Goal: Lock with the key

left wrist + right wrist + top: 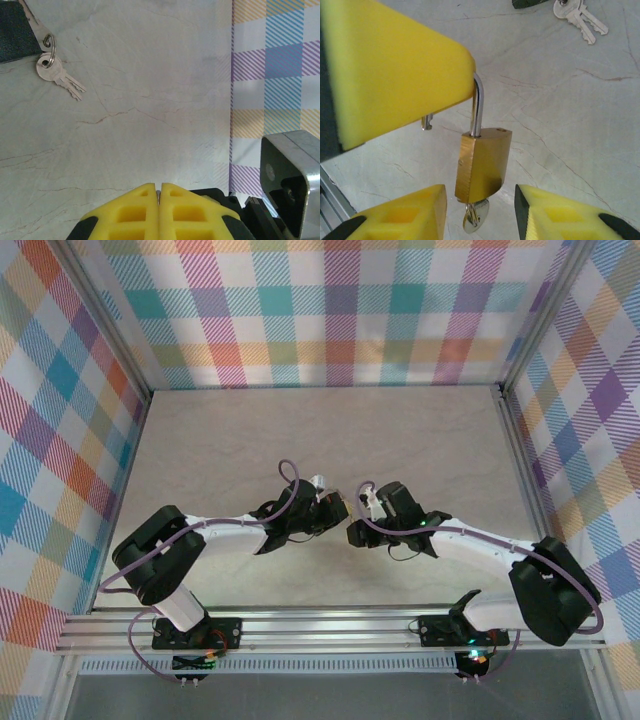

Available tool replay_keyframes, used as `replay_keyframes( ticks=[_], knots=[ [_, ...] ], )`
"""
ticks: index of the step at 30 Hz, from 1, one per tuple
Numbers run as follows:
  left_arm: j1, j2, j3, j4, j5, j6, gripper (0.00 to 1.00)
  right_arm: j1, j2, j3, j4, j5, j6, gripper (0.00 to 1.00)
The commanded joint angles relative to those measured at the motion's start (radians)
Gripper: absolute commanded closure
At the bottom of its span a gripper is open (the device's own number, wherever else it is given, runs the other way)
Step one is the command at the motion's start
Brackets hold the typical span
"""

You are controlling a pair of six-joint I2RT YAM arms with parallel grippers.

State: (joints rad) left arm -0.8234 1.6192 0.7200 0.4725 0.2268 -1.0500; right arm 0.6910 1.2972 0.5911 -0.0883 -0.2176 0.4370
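A brass padlock, the lock (482, 162), hangs by its silver shackle (477, 102) in the right wrist view. The shackle is open, and its free end shows to the left. My left gripper (159, 187) is shut on the top of the shackle; its yellow finger (395, 70) fills the upper left of that view. The key (476, 217), silver-headed, sticks out of the lock's underside. My right gripper (480, 202) is open, one finger on each side of the lock's lower end and the key, with gaps on both sides. Both grippers meet at mid-table (350, 520).
Spare silver keys on a ring (55, 75) lie on the pale marbled table (150, 100), next to a dark blue item (15, 30). They also lie beyond the lock (580, 17). Checked walls (340, 310) enclose the table on three sides.
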Motion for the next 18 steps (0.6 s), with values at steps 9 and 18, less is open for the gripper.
replay_keyframes(
  ticks=[9, 18],
  knots=[
    [-0.018, -0.01, -0.005, 0.032, 0.02, 0.015, 1.0, 0.007, 0.023, 0.042, 0.034, 0.037, 0.014, 0.67],
    [-0.03, -0.004, -0.007, 0.034, 0.023, 0.018, 1.0, 0.007, 0.008, 0.038, 0.048, 0.057, 0.024, 0.71]
  ],
)
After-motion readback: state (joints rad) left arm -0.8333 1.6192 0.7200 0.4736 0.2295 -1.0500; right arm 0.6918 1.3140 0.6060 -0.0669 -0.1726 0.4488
